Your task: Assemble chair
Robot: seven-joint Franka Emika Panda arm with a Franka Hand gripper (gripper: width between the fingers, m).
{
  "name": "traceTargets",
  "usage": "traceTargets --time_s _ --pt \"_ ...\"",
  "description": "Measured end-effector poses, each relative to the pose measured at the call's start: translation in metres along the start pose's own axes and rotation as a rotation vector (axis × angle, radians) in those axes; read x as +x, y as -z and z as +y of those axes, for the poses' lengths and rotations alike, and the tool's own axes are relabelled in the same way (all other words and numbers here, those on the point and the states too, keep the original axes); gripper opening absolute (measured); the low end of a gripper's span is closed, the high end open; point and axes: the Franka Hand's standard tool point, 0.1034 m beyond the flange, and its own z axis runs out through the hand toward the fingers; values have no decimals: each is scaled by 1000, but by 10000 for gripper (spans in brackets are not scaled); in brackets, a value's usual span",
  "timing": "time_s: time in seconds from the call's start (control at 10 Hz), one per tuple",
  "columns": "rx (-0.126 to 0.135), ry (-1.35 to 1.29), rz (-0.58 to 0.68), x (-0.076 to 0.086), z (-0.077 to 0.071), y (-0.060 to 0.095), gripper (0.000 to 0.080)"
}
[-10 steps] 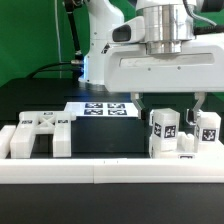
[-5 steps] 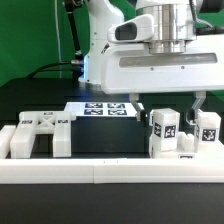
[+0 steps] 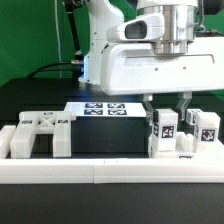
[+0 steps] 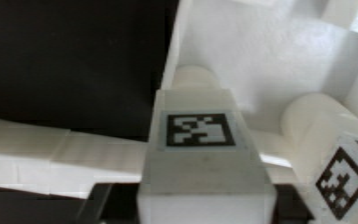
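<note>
2 jaws just beside leg block [image 3: 165, 131] edges

Two upright tagged blocks stand on the white base: the middle block [image 3: 165, 131] and the end block [image 3: 207, 128]; the wrist view also shows two tagged blocks. There is one larger white piece [image 3: 36, 136], one marker board [image 3: 100, 108], one long rail [image 3: 110, 172], and one arm carrying one pincer [image 3: 167, 106] with two fingers [image 3: 150, 104]
</note>
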Motion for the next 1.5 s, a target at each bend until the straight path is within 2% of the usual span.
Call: traceTargets --time_s 0.3,0.8,1.2,1.5 --pt "1 -33 0 0 0 0 290" --pt "22 -620 10 -2 0 -1 291" --pt "-2 -1096 19 -3 -1 -2 291" --pt "-7 -1295 17 -4 0 -1 291"
